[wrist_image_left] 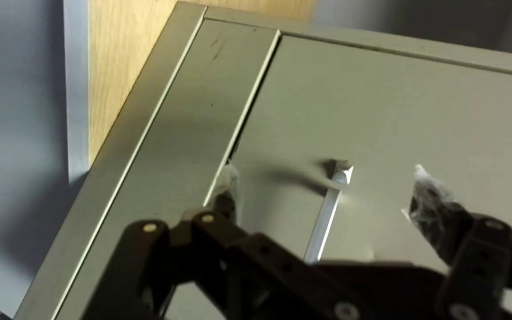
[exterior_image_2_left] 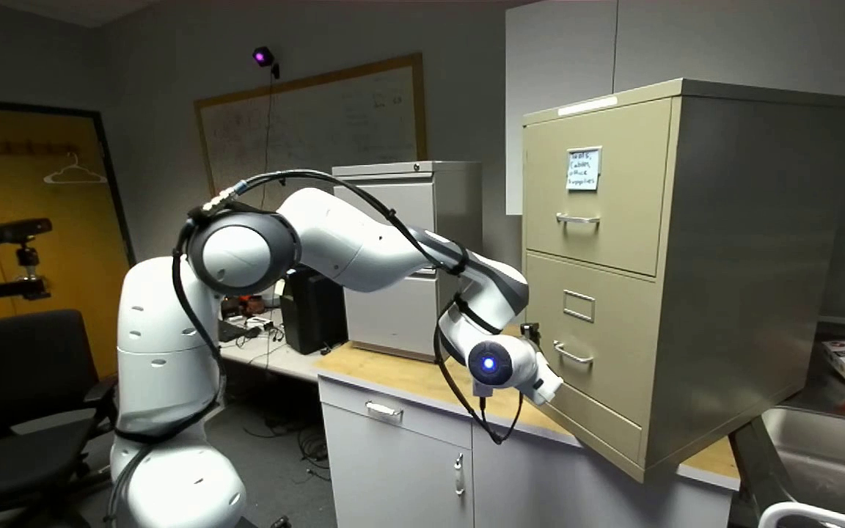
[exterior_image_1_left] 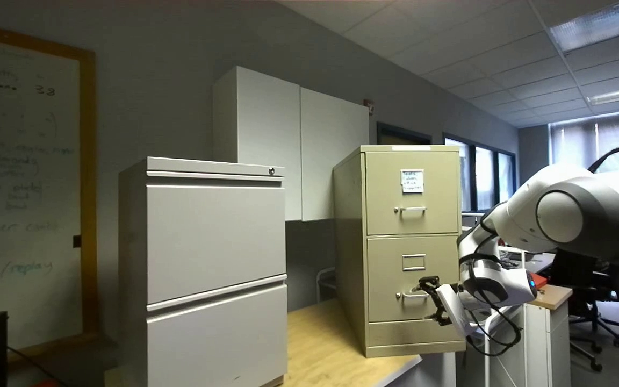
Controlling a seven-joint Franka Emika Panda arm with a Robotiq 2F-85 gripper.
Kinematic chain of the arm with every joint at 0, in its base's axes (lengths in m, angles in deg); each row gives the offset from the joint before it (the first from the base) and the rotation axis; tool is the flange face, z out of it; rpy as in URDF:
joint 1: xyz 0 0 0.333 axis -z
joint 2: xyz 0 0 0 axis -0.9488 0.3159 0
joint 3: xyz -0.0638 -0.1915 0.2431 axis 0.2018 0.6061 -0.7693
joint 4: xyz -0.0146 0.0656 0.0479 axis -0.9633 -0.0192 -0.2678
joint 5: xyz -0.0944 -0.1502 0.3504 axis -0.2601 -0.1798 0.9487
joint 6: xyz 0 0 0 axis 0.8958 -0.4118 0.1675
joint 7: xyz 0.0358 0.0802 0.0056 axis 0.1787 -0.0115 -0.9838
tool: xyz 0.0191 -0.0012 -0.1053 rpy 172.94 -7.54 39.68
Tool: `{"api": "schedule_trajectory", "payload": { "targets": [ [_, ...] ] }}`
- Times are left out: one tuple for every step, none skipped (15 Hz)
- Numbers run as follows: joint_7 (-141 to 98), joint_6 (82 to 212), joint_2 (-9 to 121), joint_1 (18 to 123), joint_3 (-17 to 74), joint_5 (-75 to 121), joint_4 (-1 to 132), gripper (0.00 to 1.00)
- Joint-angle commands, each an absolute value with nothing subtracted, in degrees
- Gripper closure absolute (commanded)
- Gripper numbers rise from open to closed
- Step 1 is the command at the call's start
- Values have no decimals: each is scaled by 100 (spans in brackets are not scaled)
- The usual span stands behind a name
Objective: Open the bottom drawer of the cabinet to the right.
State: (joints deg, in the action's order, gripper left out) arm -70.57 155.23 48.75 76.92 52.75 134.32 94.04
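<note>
The fingers (wrist_image_left: pixel 434 209) stood wide apart, the silver pull handle (wrist_image_left: pixel 325 224) of the bottom drawer (exterior_image_1_left: pixel 387 277) showing between them in the wrist view. The drawer (closed, it seemed) lay just beyond them, low on the beige filing cabinet (exterior_image_2_left: pixel 741 271).

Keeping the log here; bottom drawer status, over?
End effector open, not gripping. Handle between its fingertips in wrist view. Bottom drawer shut. Nothing visible in the way.
</note>
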Motion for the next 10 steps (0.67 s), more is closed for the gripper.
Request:
{"api": "schedule_trajectory", "payload": {
  "targets": [
    [-6847,15981,5196,8093,4774,13706,8810,0],
    [-6782,16086,5265,8151,4704,13727,8707,0],
    [-6689,16223,5354,8189,4646,13701,8600,0],
    [-6601,16299,5443,8228,4602,13667,8506,0],
    [-6510,16386,5548,8254,4559,13633,8415,0],
    [-6433,16447,5635,8272,4526,13604,8343,0],
    [-6367,16471,5735,8125,4673,13618,8292,0],
    [-6305,16487,5830,8136,4662,13608,8224,0],
    [-6233,16505,5930,8140,4664,13593,8154,0],
    [-6157,16552,6015,8138,4669,13574,8088,0]
  ]
}}
